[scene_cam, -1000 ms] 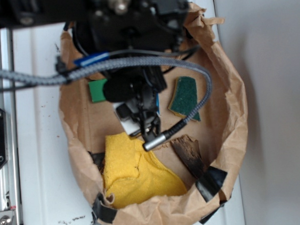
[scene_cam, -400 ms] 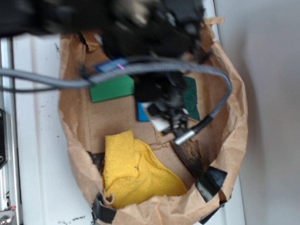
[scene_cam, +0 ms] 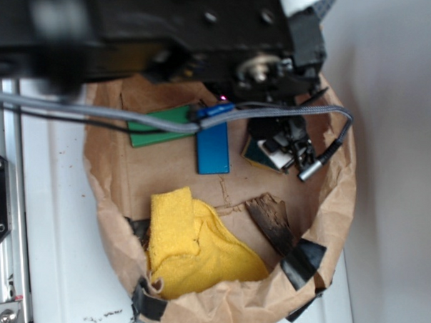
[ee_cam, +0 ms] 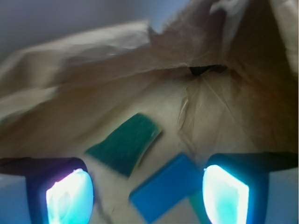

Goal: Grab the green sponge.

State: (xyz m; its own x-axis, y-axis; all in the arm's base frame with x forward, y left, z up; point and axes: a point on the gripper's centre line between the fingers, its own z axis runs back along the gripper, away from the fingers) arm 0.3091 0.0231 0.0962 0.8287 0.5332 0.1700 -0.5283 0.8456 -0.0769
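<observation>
Your gripper (scene_cam: 294, 151) has moved right and hangs wide open over the green sponge (scene_cam: 252, 151), just right of the blue block (scene_cam: 213, 149); descending off-centre, you may pinch that block instead.

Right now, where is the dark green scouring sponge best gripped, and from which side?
Probably across its narrow width, coming straight down from above. The dark green scouring sponge lies flat on the floor of the crumpled brown paper bag, whose wall rises close beside it, ruling out a sideways approach. The open gripper hovers over it.
</observation>
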